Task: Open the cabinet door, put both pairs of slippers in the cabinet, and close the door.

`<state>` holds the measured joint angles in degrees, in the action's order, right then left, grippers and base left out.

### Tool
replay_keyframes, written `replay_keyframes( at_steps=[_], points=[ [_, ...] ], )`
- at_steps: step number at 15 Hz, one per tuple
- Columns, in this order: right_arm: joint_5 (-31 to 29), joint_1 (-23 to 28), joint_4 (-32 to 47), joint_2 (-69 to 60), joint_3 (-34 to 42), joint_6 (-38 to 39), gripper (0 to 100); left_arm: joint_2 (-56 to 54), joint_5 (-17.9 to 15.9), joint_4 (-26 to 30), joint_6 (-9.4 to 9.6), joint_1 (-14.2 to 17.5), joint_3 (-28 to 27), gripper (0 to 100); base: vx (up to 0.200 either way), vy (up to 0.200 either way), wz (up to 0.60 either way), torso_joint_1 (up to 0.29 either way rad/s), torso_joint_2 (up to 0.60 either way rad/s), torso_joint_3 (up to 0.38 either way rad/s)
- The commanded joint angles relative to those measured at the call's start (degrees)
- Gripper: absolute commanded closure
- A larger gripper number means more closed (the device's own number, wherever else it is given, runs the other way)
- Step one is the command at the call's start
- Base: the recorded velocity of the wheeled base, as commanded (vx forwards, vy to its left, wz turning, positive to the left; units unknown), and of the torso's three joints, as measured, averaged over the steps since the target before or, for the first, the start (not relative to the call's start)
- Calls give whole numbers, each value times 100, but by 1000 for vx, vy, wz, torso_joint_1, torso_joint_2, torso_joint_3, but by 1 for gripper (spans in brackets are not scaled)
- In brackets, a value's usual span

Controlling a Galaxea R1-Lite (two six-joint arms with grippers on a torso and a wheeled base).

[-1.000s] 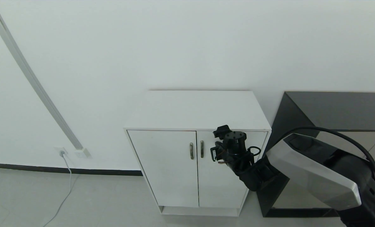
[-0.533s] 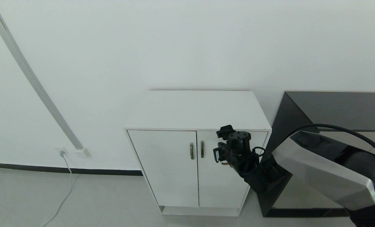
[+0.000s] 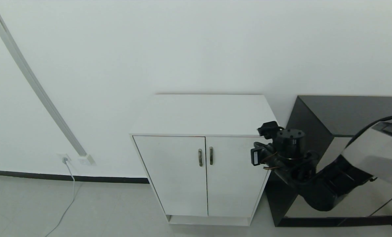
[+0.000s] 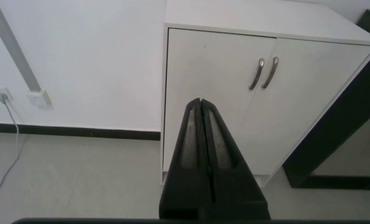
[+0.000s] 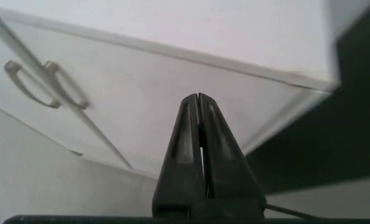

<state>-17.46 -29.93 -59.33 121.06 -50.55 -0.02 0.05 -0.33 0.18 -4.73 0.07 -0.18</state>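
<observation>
White cabinet [image 3: 204,115], 1 of it, stands on the floor [image 3: 100,210] at the floor's far edge, back to the wall [image 3: 182,49]. It has 2 doors, left door [image 3: 172,174] & right door [image 3: 232,179]. Both are shut, edges meeting at the middle seam. There are 2 handles, upright metal bars side by side, 1 each side of that seam: left handle [image 3: 200,157], right handle [image 3: 211,155]. 1 dark unit [image 3: 347,113] w/ glossy front sits close against the cabinet's right side.

Right arm [image 3: 291,154] is raised in front of the cabinet's top right front corner, overlapping the right door's upper outer edge in head view. Can't tell if it touches the door. Right end effector [image 5: 199,102] has its 2 fingers pressed together, clenched on nothing, tip toward the right door's upper outer part, both handles well off to the side. Left end effector [image 4: 201,107] is also clenched, 2 fingers flush, nothing between. It sits apart from the cabinet, w/ the left door behind its tip.

On the wall, well left of the cabinet:
- 1 socket [image 3: 64,159]
- 1 grey cable [image 3: 71,187] trailing from it down to the floor
- 1 small white box [image 3: 85,160] just beside the socket
- 1 grey strip [image 3: 34,82] running diagonally up from that box
- 1 black skirting [image 3: 67,178] along the wall's foot
</observation>
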Motion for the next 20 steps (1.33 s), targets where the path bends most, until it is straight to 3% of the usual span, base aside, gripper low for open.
replay_keyframes(
  at_steps=[1, 5, 7, 13, 14, 20],
  points=[
    [-12, 567, -17, -1164, 810, -6, 100, 4, -2, -1, -2, 1, 1, 100, 0, 0, 0, 0, 0, 0],
    [14, 1446, -17, -2298, 1970, -6, 100, 4, -2, -1, -2, 1, 1, 100, 0, 0, 0, 0, 0, 0],
    [339, 1754, -26, -3186, 2849, 2, 100, 4, -2, -1, -10, 1, 1, 100, 0, 0, 0, 0, 0, 0],
    [920, 2000, 27, -5216, 5055, -50, 100, 4, 7, -1, -10, 1, 1, 100, 0, 0, 0, 0, 0, 0],
    [937, 2008, 141, -5409, 5055, -68, 100, 4, -2, -1, -10, 1, 1, 100, 0, 0, 0, 0, 0, 0],
    [1596, 2070, 3068, -7659, 5055, -340, 100, 4, 7, -1, -10, 1, 1, 100, 0, 0, 0, 0, 0, 0]
  ],
)
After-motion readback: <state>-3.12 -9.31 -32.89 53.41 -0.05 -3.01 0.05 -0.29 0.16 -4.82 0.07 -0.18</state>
